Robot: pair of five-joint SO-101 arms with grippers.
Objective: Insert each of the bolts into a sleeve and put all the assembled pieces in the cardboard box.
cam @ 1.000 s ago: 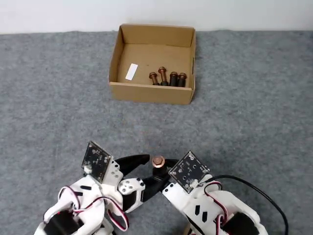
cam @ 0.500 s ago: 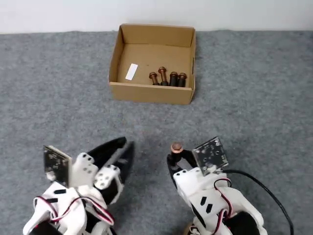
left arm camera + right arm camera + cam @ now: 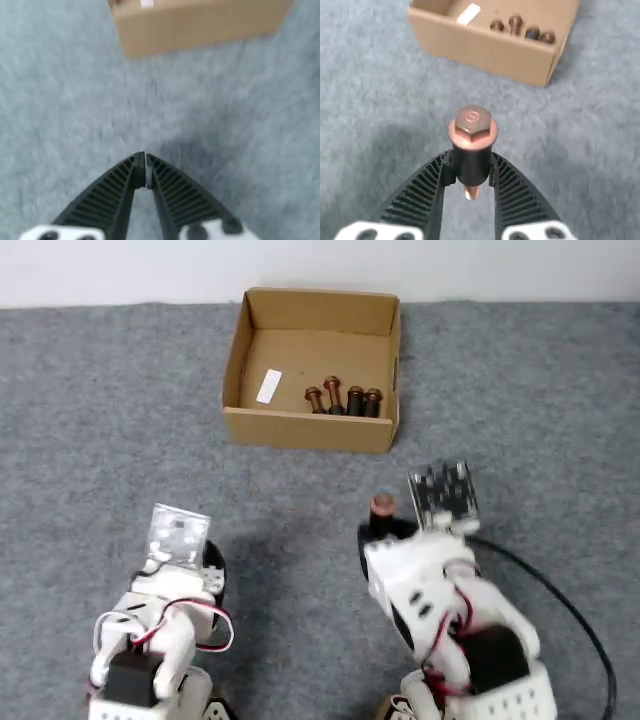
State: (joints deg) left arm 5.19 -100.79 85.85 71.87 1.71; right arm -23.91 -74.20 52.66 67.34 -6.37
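Right end effector (image 3: 470,172): narrowed onto the black sleeve (image 3: 470,165) of one assembled piece, which it holds upright above the surface (image 3: 120,440), near the front wall of the cardboard box (image 3: 310,430) but apart from it. Left end effector (image 3: 140,170): ribbed fingers meeting at the tips with nothing between them, over bare grey surface, the box farther ahead. Surface: grey, felt-like, soft enough that a dropped part should land without much bounce. Cardboard box: open-topped, light, thin-walled, and likely to slide if bumped. Contents: four assembled pieces (image 3: 343,400) in a row against the near wall toward the right corner, with a white slip (image 3: 269,386) lying flat to their left. Held piece: a copper-toned bolt (image 3: 472,125), hexagonal flanged head uppermost, its shank passing through the sleeve and its tip showing just below. Handling, as judged: rigid metal, dense for its size and not fragile; the sleeve's smooth wall may slip between the pads, and the bolt probably sits loose, so it could slide out if tipped head-down. Best hold: across the middle of the sleeve, just under the flange, as now, keeping the head up until the piece is over the box.
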